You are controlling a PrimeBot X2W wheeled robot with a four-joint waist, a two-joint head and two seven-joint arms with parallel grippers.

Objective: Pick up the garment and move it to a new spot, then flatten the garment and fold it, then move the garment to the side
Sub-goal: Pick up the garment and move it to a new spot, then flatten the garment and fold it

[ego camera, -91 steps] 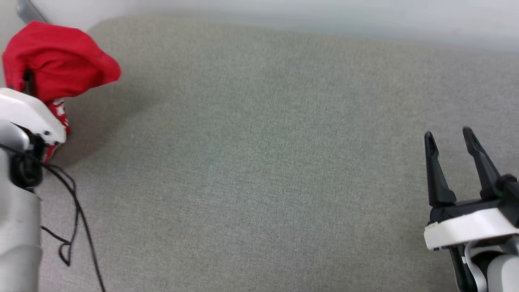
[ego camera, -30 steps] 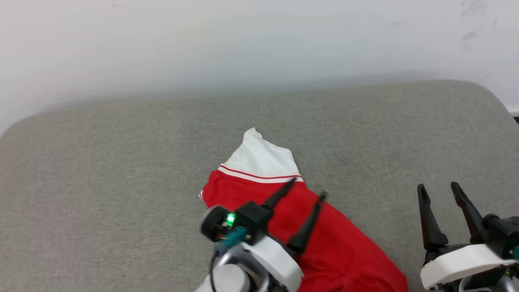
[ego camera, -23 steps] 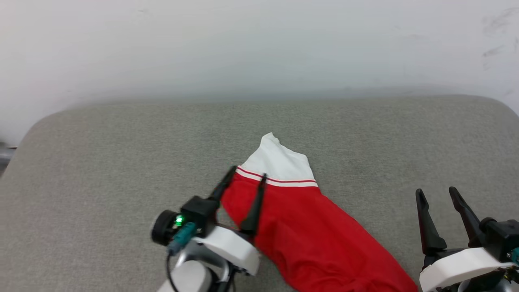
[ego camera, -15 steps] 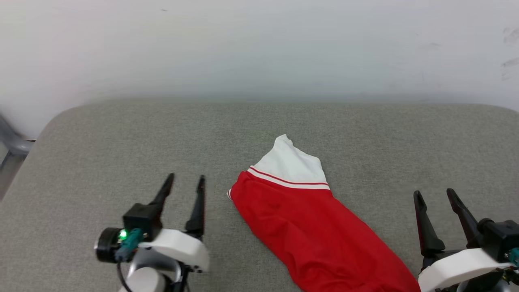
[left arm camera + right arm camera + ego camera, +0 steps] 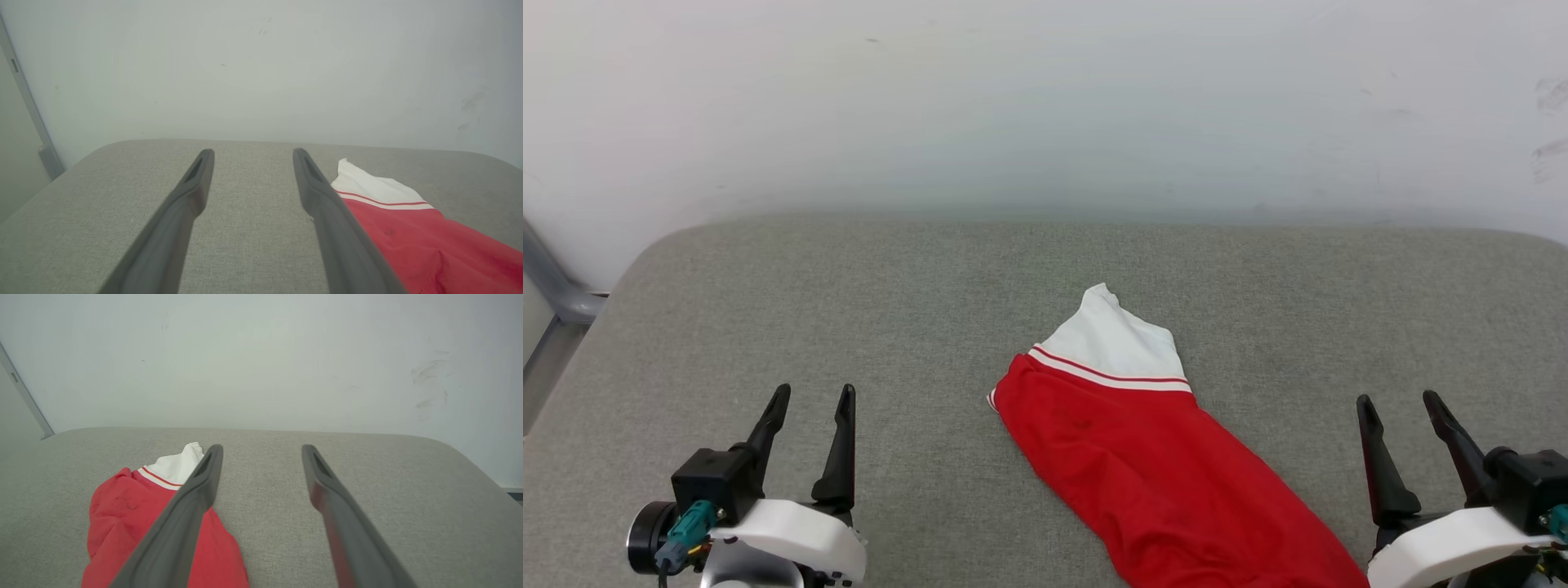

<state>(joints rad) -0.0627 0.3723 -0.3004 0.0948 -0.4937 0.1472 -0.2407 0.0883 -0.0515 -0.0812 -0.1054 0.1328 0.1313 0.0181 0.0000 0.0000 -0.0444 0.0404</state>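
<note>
The garment [image 5: 1152,465] lies bunched on the grey cushioned surface, a long red strip running from the middle down to the bottom edge of the head view, with a white red-striped sleeve end [image 5: 1115,339] pointing away from me. Its print is hidden. My left gripper [image 5: 813,400] stands open at the lower left, well clear of the cloth, with nothing between its fingers. My right gripper [image 5: 1401,404] stands open at the lower right, also empty. The garment [image 5: 416,241] lies right of my left fingers in the left wrist view, and the garment [image 5: 126,514] lies left of my right fingers in the right wrist view.
The grey surface [image 5: 849,310] has rounded far corners and ends at a pale wall [image 5: 1045,106]. A grey metal frame post [image 5: 547,286] stands off its far left corner. Bare fabric stretches on both sides of the garment.
The left gripper, which was over the red cloth earlier, has drawn back to the lower left and away from it. The camera has shifted. The right gripper has stayed open.
</note>
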